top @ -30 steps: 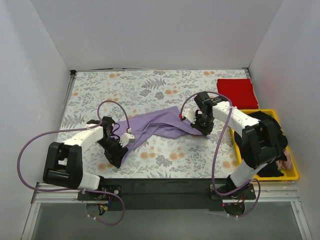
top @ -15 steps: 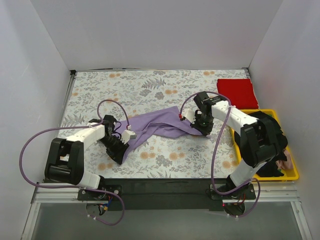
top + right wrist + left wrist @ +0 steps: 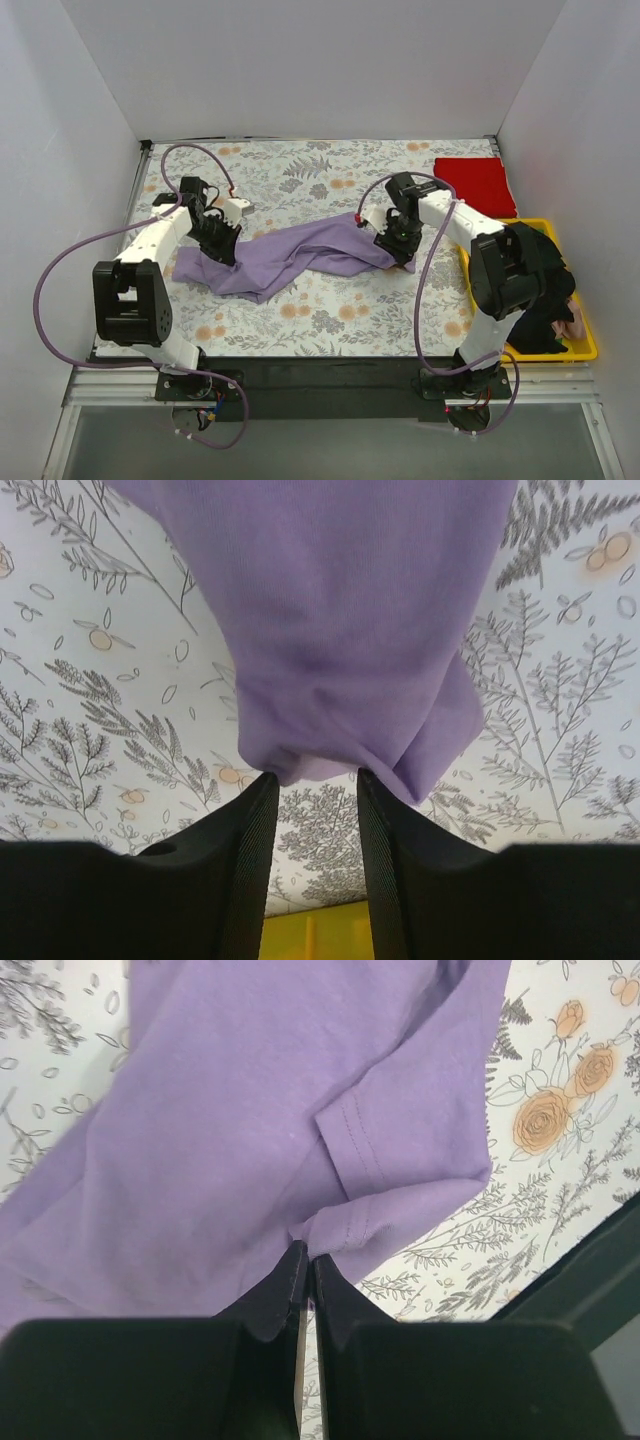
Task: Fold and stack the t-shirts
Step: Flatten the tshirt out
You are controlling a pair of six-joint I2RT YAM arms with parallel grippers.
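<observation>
Sprawling across the middle of the grey-and-orange floral-print cloth (image 3: pixel 330 170), the rumpled lavender-purple soft cloth t-shirt (image 3: pixel 300 255) runs from 9 to 3 o'clock. The left gripper (image 3: pixel 303 1250) is clamped tight on a hemmed fold at its 9 o'clock end. The right gripper (image 3: pixel 317 775) stands partly parted at the 3 o'clock end, gripping nothing. A folded bright red t-shirt (image 3: pixel 474 186) lies at 2 o'clock.
</observation>
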